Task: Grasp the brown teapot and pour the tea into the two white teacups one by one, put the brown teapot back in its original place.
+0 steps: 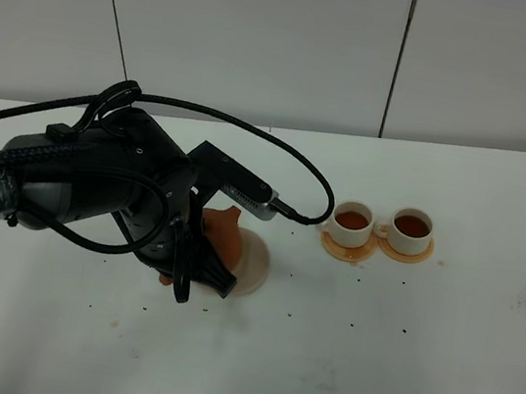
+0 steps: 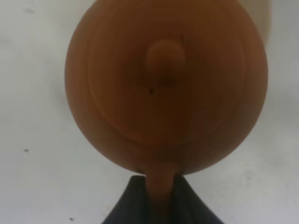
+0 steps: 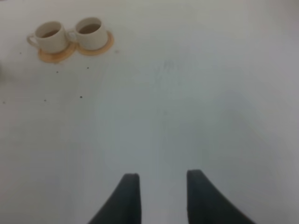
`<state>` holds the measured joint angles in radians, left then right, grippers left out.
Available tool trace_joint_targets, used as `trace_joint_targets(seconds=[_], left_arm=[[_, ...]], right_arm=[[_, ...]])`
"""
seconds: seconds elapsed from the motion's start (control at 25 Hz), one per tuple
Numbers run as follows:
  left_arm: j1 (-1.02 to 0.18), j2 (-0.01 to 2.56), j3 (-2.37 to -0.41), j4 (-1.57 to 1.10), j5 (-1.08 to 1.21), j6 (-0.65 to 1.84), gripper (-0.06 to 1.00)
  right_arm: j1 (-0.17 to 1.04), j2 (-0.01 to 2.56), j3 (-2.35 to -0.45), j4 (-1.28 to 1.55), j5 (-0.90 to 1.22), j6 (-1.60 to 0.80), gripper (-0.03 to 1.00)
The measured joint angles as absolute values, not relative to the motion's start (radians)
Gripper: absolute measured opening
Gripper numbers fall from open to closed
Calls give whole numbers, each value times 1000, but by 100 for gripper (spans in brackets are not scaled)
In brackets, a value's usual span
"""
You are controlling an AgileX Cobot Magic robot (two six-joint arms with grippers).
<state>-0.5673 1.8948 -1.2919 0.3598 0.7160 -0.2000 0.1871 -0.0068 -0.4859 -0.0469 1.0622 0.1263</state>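
brown teapot [image 1: 226, 226] mostly behind left arm [image 1: 97, 182]

White tabletop [image 1: 433, 381] fills lower part of exterior view; small dark specks scattered across it. Behind: wall [image 1: 267, 39] of pale grey panels w/ dark seams, one slanted, one near-vertical. Lighting even, diffuse.

Right claw [image 3: 160, 198] open; teacups [image 3: 70, 35] far off.

One brown teapot [image 1: 223, 234], one pale beige disc [image 1: 255, 263] under it at centre frame; two white teacups [image 1: 351, 222] [image 1: 410, 229] on two orange coasters [image 1: 346, 250] [image 1: 405, 252], right of centre; two grippers [image 2: 156, 205] [image 3: 161, 196]
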Motion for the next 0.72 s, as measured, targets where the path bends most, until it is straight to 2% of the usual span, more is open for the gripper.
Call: trace_joint_targets(seconds=[0.72], left_arm=[[-541, 1976, -1297, 333, 546, -291, 17]], right_arm=[[187, -7, -486, -47, 1062, 125, 24]])
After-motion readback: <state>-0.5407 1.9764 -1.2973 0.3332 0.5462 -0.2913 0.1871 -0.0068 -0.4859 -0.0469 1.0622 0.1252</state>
